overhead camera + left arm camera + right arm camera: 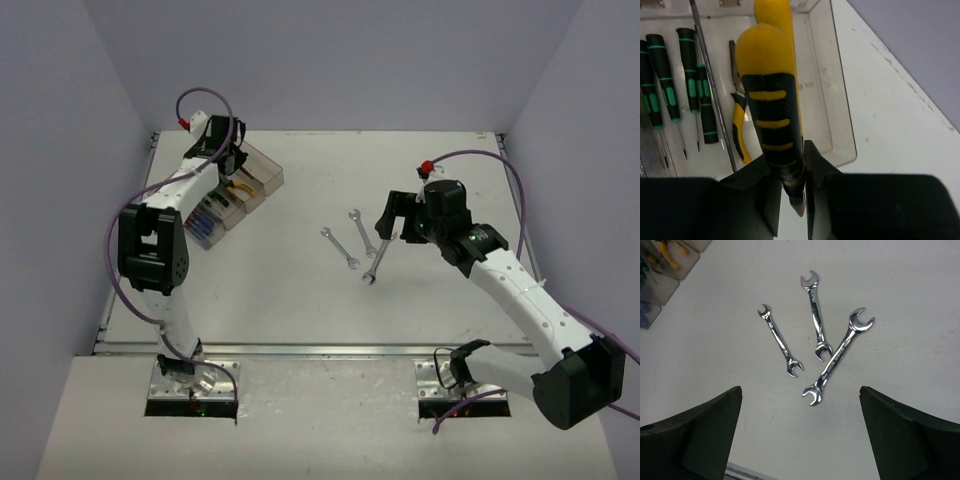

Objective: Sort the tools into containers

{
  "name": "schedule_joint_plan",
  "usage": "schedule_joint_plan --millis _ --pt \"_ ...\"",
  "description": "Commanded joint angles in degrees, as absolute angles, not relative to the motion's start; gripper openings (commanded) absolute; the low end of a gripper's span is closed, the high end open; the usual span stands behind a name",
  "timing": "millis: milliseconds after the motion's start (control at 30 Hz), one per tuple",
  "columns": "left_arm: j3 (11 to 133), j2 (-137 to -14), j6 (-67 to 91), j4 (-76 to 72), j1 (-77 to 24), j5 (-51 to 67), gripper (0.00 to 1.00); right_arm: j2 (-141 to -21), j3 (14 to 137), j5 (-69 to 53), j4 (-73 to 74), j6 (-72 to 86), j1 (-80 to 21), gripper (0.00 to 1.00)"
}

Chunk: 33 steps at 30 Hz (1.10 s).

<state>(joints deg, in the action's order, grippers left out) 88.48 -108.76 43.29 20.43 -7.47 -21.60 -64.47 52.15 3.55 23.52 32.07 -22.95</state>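
**Claw status: left claw (pixel 790 195) clamped on pliers (pixel 771 115), right claw (pixel 799 392) wide open**

Surface (pixel 300 300) carries the containers (pixel 268 172) at its 10 o'clock. Left claw hangs over them, jaws pinched tight on the yellow-black pliers, handles pointing back toward the wrist. Right claw hovers empty over three silver wrenches (pixel 817 315) lying loose just 3 o'clock of surface centre. Longest sits at the group's 4 o'clock, shortest at 9. Second pair of pliers (pixel 740 130) lies in the containers, green-black screwdrivers (pixel 690 70) at its 9 o'clock.
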Motion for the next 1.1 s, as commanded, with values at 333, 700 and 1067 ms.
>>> schedule_joint_plan --millis 333,700,1067 --pt "106.6 -123.1 43.9 30.9 -4.4 -28.6 0.00 -62.8 49.1 2.0 22.5 28.6 -22.2 0.99" --pt "107.7 -124.7 42.8 29.1 -4.1 -27.6 0.63 -63.1 48.2 0.2 21.0 28.9 -22.2 0.99" --pt "100.4 -106.4 39.1 24.4 -4.5 -15.2 1.00 -66.8 48.2 3.2 20.7 30.3 -22.1 0.99"
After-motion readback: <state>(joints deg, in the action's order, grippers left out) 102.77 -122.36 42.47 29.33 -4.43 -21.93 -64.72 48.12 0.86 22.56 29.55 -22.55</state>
